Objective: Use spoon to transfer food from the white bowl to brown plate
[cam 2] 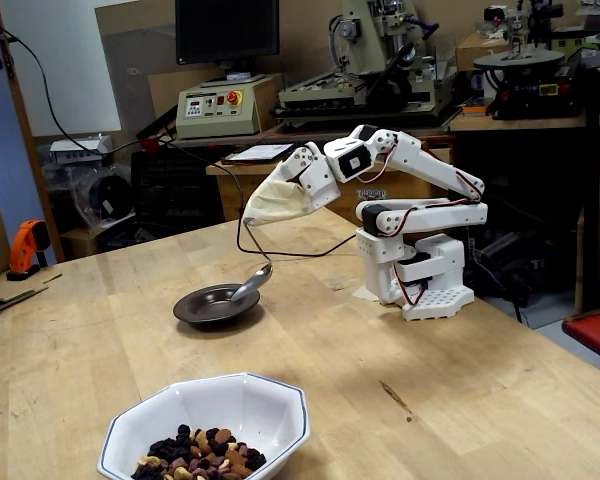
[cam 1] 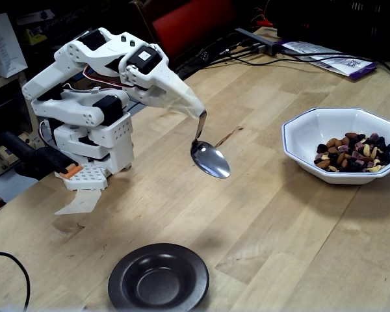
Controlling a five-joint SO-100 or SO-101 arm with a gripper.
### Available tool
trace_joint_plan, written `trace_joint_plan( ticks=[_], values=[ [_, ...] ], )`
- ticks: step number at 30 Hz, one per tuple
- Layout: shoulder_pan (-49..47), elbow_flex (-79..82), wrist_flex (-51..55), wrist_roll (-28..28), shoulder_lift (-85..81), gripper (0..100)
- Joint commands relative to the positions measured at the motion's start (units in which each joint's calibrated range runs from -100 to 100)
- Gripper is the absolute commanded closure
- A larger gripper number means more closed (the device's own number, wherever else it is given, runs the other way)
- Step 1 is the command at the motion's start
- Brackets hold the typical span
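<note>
Fixed views show the white hand (cam 1: pixel 196 112) pinching a shiny silver metal spoon (cam 1: pixel 210 159), bowl hanging empty over the wooden counter (cam 1: pixel 279 227), likely mid-transit. Trail mix (cam 1: pixel 353 153) fills the white octagonal bowl (cam 1: pixel 305 130) at three o'clock; the glossy dark round plate (cam 1: pixel 158 278) waits at six.

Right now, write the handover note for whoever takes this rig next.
End effector: shut on the spoon, gripping the handle top; the spoon hangs bowl-down above the table and looks empty.
White bowl: the trail mix sits heaped in the middle, untouched by the spoon.
Brown plate: empty.
Done: spoon picked up.
Left: scoop from the bowl, carry to the plate, tip out.
</note>
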Motion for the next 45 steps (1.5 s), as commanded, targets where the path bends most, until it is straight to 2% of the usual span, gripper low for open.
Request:
trace_joint_plan(
  ticks=[1,18,34,45],
  values=[
    [-4.9,3.5,-2.0,0.3,0.0,96],
    [-4.9,3.3,-2.0,0.3,0.0,96],
    [-5.4,-15.9,-1.4,0.2,0.6,96],
    [-5.5,-27.0,-1.9,0.0,21.7,96]
  ],
)
